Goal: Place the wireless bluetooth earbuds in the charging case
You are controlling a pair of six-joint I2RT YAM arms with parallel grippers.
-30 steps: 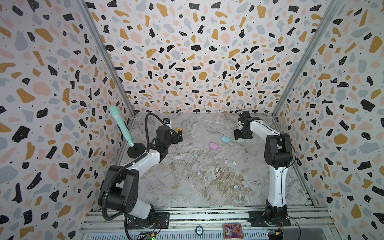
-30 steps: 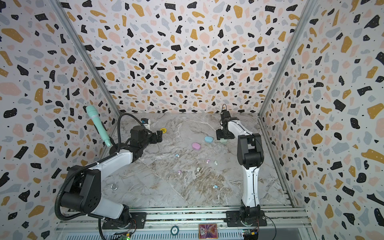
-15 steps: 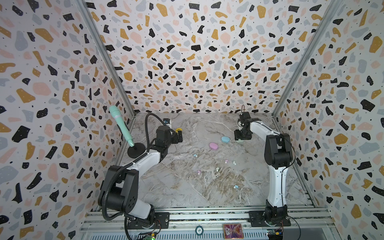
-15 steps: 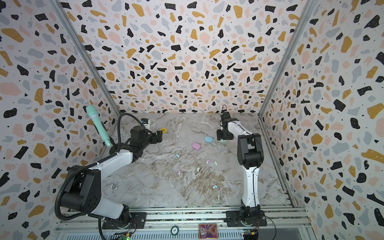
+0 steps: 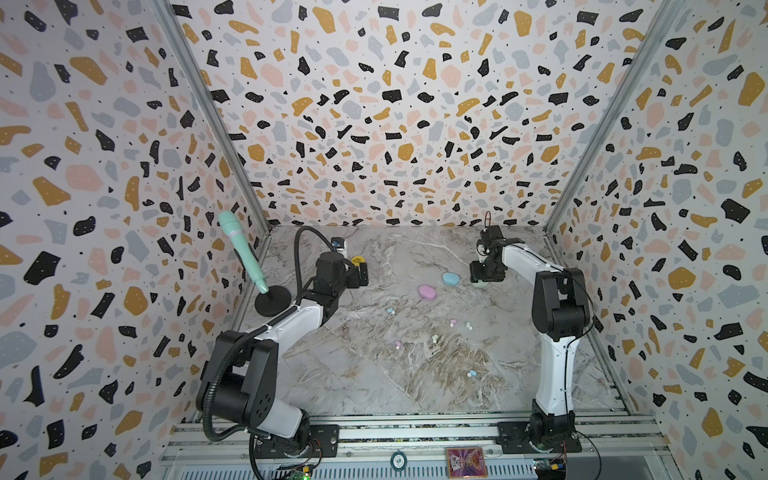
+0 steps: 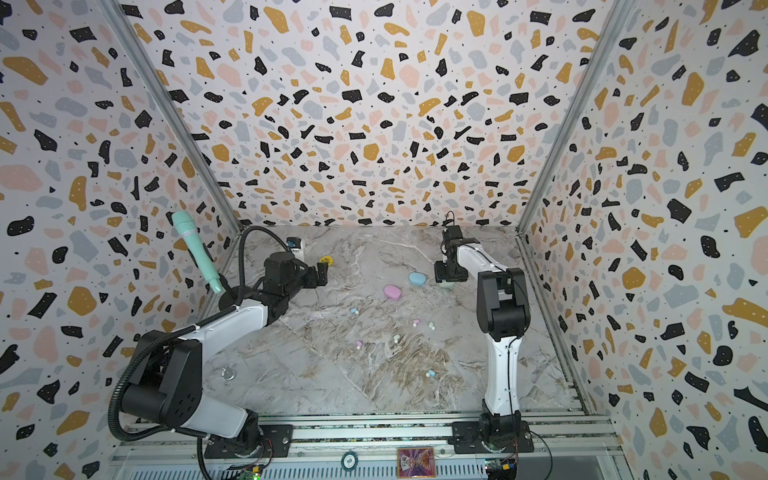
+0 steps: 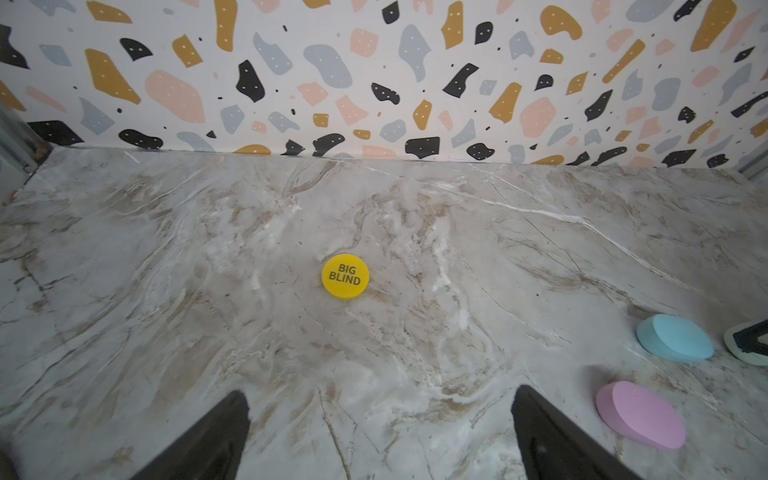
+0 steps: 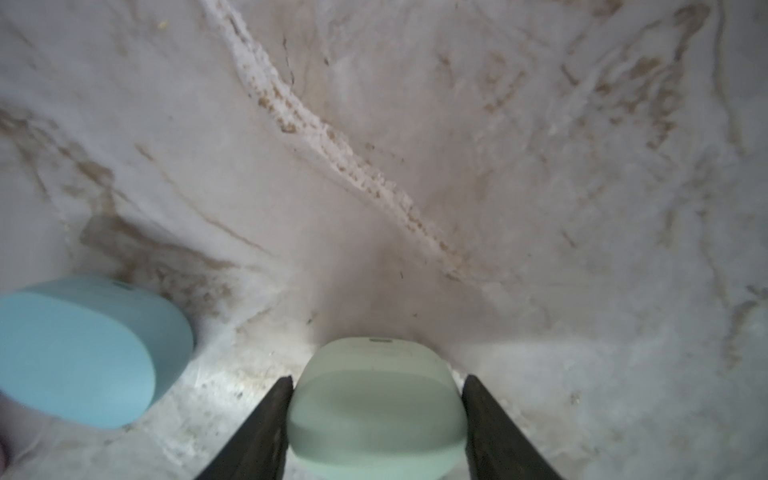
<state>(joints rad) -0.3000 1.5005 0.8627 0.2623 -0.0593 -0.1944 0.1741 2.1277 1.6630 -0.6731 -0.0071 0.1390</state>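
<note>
Marbled table (image 5: 415, 386), terrazzo-print walls (image 5: 374, 104). The earbuds (image 5: 434, 338) lie scattered mid-table, around 6 o'clock from the pink case (image 5: 427, 292). On the right gripper (image 8: 376, 380), fingers pinch the pale green case (image 8: 374, 419), nearly hidden in both top views; on the left gripper (image 7: 380, 390), fingers spread wide.

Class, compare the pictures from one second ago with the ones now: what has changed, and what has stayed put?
The right gripper has closed onto the pale green case; its fingers now sit against both sides. Neither arm shifts visibly in the top views. The left gripper stays open, holding nothing, and the blue case, pink case and scattered earbuds lie where they were.
</note>
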